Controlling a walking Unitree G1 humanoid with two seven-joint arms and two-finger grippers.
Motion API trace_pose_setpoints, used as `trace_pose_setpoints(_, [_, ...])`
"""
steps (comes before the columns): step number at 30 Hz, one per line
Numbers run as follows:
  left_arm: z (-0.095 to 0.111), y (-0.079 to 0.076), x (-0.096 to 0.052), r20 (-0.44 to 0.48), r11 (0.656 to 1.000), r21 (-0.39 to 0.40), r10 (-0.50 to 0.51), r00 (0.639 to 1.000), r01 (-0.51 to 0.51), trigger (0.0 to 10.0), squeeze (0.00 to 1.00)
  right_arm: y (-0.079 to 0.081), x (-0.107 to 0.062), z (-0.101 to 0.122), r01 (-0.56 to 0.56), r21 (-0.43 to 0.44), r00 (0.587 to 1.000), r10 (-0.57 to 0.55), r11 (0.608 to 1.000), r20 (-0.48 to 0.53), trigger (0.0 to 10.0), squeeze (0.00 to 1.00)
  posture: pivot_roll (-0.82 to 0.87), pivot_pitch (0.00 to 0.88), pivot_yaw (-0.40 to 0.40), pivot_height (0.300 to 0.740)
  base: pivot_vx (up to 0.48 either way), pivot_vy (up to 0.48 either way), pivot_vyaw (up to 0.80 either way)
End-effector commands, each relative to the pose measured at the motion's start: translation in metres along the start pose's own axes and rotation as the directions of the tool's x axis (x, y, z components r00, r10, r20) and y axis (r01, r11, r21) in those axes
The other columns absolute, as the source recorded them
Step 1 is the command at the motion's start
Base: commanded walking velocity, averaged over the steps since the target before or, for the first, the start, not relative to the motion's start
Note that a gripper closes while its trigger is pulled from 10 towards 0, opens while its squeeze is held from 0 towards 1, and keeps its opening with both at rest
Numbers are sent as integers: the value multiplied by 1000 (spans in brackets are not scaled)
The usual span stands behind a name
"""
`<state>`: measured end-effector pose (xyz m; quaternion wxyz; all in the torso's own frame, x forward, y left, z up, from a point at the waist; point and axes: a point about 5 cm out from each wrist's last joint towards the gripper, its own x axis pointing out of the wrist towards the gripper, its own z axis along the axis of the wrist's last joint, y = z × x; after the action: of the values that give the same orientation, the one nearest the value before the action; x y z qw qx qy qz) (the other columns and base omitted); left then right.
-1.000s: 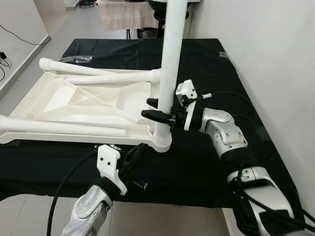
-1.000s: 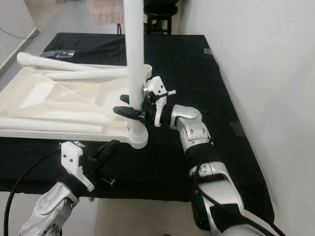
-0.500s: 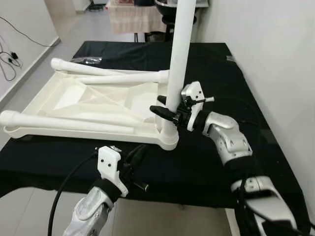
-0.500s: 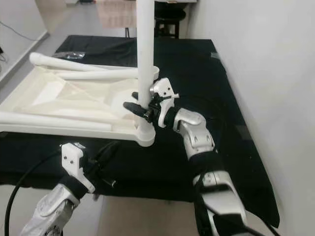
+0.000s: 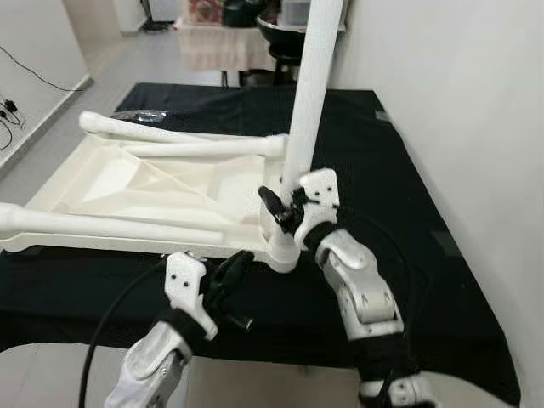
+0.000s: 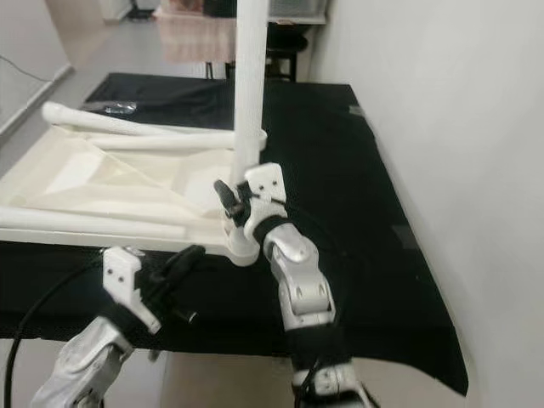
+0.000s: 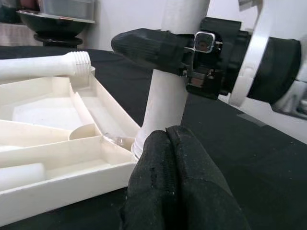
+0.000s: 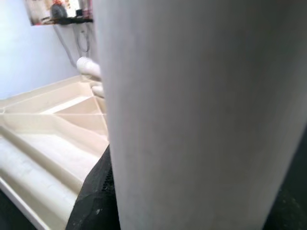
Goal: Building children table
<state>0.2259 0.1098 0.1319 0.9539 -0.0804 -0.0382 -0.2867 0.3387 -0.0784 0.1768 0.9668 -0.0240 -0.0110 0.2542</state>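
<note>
A white children's tabletop [image 5: 127,183] lies upside down on the black table [image 5: 365,170]. One white leg [image 5: 308,93] stands upright in its near right corner socket [image 5: 285,251]. My right gripper [image 5: 280,208] is shut on this leg just above the socket, and the leg's surface [image 8: 192,110] is very close in the right wrist view. My left gripper [image 5: 236,265] is shut with nothing in it, its fingertips [image 7: 165,141] just in front of the socket corner. Two more legs [image 5: 195,147] [image 5: 110,225] lie across the tabletop.
A white wall [image 5: 459,102] runs close along the table's right side. A third loose leg [image 5: 136,127] rests along the tabletop's far edge, with a small plastic bag [image 5: 140,115] behind it. A stool and a draped cloth [image 5: 225,47] stand beyond the table.
The camera has shifted. My right arm has swung round toward me, its forearm now below the leg instead of out to the right, the gripper still on the leg. The left gripper has stayed put.
</note>
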Motion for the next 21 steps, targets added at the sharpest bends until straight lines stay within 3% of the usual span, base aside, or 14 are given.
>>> trace_pose_setpoints(1, [-4, 0, -3, -10, 1000, -5, 13, 1000, -13, 10000, 0, -5, -2, -28, -32, 60, 992, 39, 998, -120, 10000, 1000, 32, 70, -18, 740, 0, 0, 0])
trace_pose_setpoints(7, [-5, 0, -3, -11, 1000, -11, 8, 1000, -8, 10000, 0, -11, 4, 1, -227, 18, 974, 227, 974, -13, 10000, 1000, 32, 66, -18, 740, 0, 0, 0])
trace_pose_setpoints(8, [-5, 0, -3, -11, 1000, -11, 8, 1000, -8, 10000, 0, -15, 5, 5, -274, 4, 962, 274, 962, -1, 10000, 0, 37, 65, -21, 740, 0, 0, 0])
trace_pose_setpoints(10, [-5, -1, -3, -11, 1000, -11, 8, 1000, -8, 10000, 0, -20, 5, 14, -399, 0, 916, 399, 917, 28, 10000, 0, 39, 64, -24, 740, 0, 0, 0])
trace_pose_setpoints(11, [-5, -1, -2, -10, 1000, -11, 8, 1000, -9, 10000, 0, -23, 4, 22, -519, 2, 854, 518, 855, 51, 10000, 0, 41, 64, -25, 740, 0, 0, 0])
trace_pose_setpoints(12, [-5, -1, -2, -10, 1000, -11, 8, 1000, -9, 10000, 0, -23, 4, 22, -519, 2, 854, 518, 855, 51, 10000, 0, 41, 64, -25, 740, 0, 0, 0])
trace_pose_setpoints(18, [-6, -2, -2, -8, 1000, -10, 11, 1000, -11, 10000, 0, -30, 5, 23, -683, 16, 731, 683, 731, 9, 10000, 0, 55, 68, -28, 740, 0, 0, 0])
trace_pose_setpoints(19, [-6, -2, -2, -8, 1000, -10, 11, 1000, -11, 10000, 0, -30, 5, 23, -683, 16, 731, 683, 731, 9, 10000, 0, 55, 68, -28, 740, 0, 0, 0])
trace_pose_setpoints(21, [-5, -3, -2, -6, 1000, -11, 14, 1000, -14, 10000, 0, -32, 5, 22, -737, 31, 675, 737, 675, -11, 10000, 0, 61, 72, -30, 740, 0, 0, 0])
